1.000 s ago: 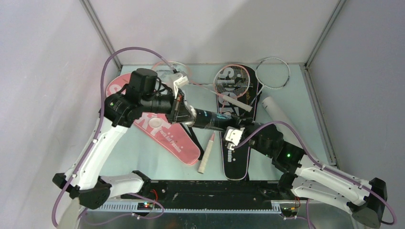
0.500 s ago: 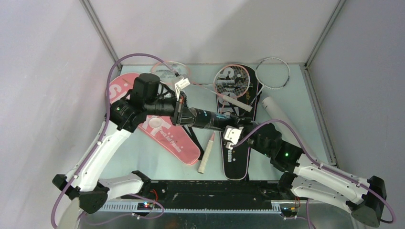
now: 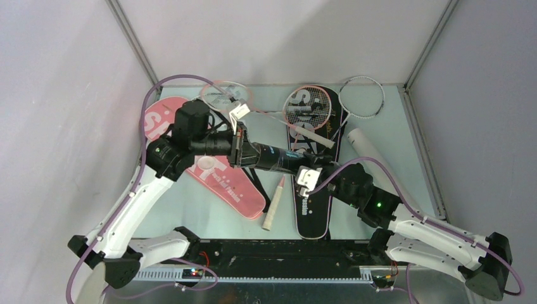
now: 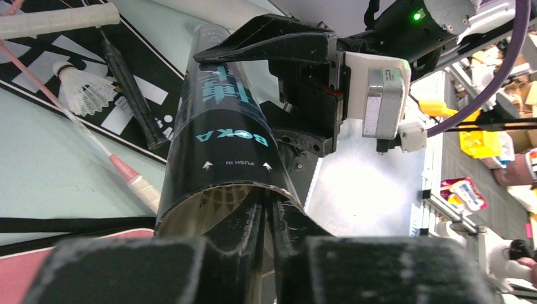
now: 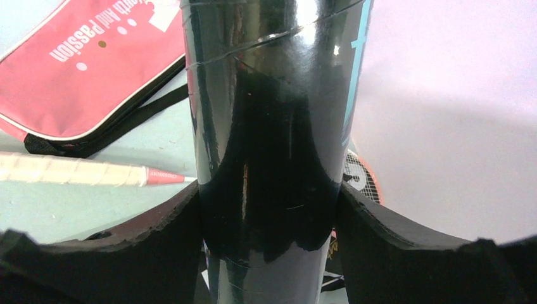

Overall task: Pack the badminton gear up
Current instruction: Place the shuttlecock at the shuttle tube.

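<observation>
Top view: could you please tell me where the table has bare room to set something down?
Bare table lies between the pink cover and the near edge, and right of the white tube. The far middle, pink racket over black cover, is crowded.

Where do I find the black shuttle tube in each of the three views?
Top external: black tube at centre, nearly level.
Left wrist: black tube fills the centre, open end nearest.
Right wrist: black tube fills the centre, upright.
Shared landmark: white racket grip.
</observation>
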Tool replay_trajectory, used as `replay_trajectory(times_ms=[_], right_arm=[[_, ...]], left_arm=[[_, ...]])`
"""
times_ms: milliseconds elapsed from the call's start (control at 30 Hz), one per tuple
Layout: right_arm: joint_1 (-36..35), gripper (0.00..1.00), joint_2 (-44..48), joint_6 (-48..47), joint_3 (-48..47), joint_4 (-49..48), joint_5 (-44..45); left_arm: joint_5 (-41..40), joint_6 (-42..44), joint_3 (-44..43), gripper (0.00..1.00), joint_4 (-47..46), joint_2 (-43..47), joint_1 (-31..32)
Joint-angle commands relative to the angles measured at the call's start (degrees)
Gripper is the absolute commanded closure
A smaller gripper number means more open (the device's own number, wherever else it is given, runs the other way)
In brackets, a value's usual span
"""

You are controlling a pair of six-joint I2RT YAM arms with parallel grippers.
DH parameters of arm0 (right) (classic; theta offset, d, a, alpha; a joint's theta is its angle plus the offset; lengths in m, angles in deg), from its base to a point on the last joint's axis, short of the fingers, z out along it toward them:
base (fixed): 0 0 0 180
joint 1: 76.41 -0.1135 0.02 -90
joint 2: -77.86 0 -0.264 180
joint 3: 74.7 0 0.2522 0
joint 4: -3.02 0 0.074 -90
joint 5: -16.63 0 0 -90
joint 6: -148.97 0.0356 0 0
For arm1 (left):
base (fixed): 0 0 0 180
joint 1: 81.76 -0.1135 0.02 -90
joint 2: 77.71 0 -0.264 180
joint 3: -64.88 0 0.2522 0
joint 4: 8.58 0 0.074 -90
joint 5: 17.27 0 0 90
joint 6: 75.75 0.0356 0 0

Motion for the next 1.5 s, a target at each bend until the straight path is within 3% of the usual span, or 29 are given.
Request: replay_trajectory(times_ms=[0,167,433,533,833,1233,1467], right_arm=[[-1.0,0.7,0.8,0.4,-1.3,-6.3,-2.6],[-0.9,0.7,1.4,0.6,-1.3,-4.8,-2.4],[-0.9,0.7,2.1,0.9,-0.6,-4.8,-1.9],[-0.9,0.7,2.4,1.0,-0.6,-4.9,-1.8],[-0.9,0.7,4.5,1.5,-0.6,-4.6,-1.2],[-0.9,0.7,4.8,2.1,-0.6,-6.2,-2.0],[-0.4,0.7,4.2,2.2,-0.6,-5.4,-1.3]], left_arm=[[-1.8,-0.4,-2.4,0.8,-1.2,1.6,0.6],[-6.4,-0.8,-6.0,0.54,1.9,3.4,0.6],[-8.4,-3.5,-11.2,0.26,0.8,7.5,0.6],[-10.0,-3.4,-12.0,0.21,1.3,8.5,0.6],[-24.1,1.8,-12.6,0.19,8.3,7.5,0.6],[-19.6,3.4,-8.1,0.18,4.6,2.7,0.6],[-22.5,3.4,-9.0,0.17,4.6,1.9,0.4]])
